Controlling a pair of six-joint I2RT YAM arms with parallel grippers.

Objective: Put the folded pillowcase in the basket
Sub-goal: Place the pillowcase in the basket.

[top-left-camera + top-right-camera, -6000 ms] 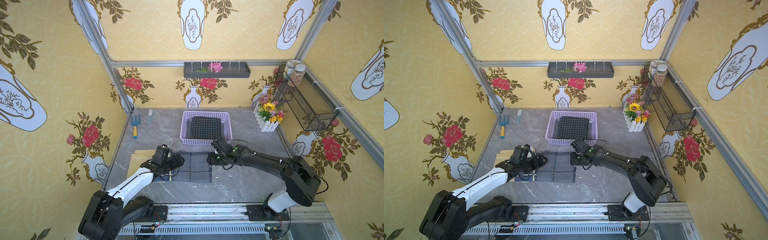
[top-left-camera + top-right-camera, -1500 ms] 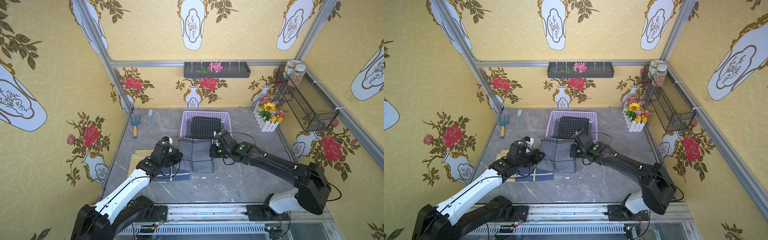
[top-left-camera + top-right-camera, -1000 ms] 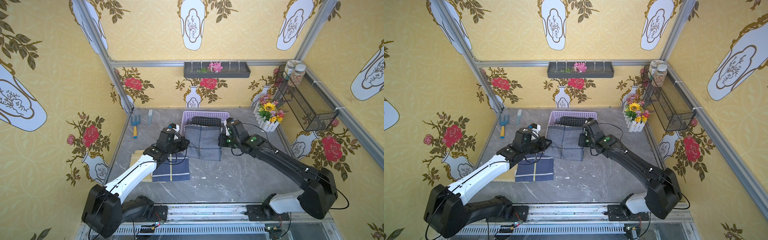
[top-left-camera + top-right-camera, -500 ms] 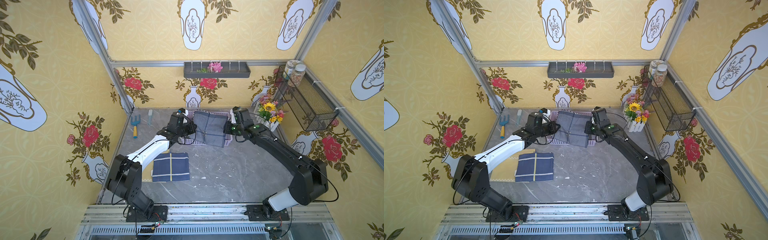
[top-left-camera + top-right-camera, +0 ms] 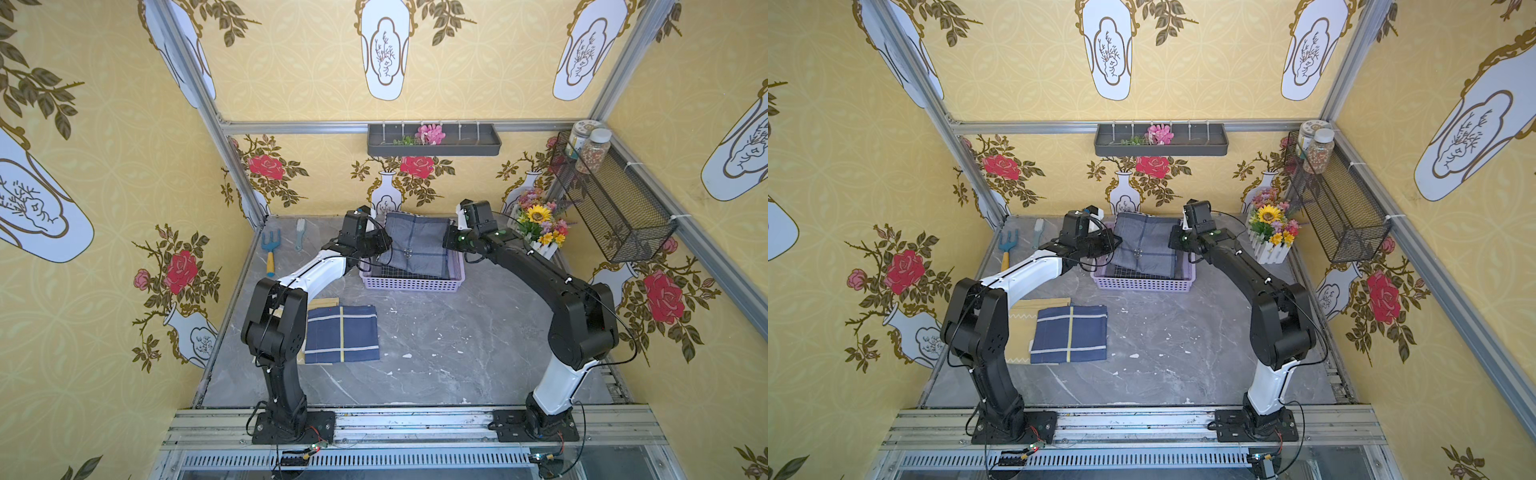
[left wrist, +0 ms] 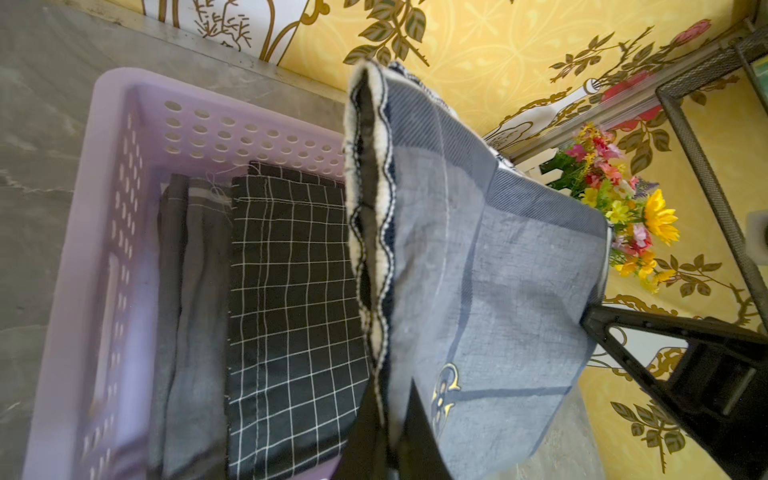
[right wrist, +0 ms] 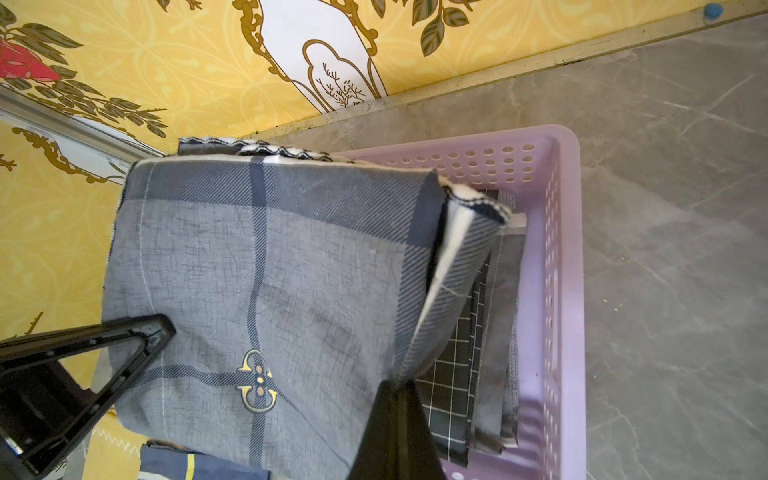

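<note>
Two hands are holding one grey-blue folded pillowcase (image 5: 415,245) stretched between them. It is hanging tilted over the lilac basket (image 5: 411,284), just above the middle of the frame in both top views. Whether its lower edge is touching what lies beneath cannot be told.

The left hand (image 5: 386,249) is pinching the pillowcase's left edge, jaws pressed tight on the cloth. The right hand (image 5: 449,243) is clamping the right edge the same way. The left wrist view is showing dark fingers (image 6: 365,432) biting the scalloped hem.

Inside the basket, a black checked cloth (image 6: 291,291) is lying flat, touching a folded grey cloth (image 6: 187,291), both under the pillowcase.

On the grey marbled bench (image 5: 436,353), left of centre and lower in the frame, a navy cloth (image 5: 340,334) with pale stripes is lying partly over a yellow cloth (image 5: 1025,316). Flowers (image 5: 540,226) are standing just right of the basket. A garden fork (image 5: 270,249) and a brush (image 5: 300,232) are lying to the basket's left.
</note>
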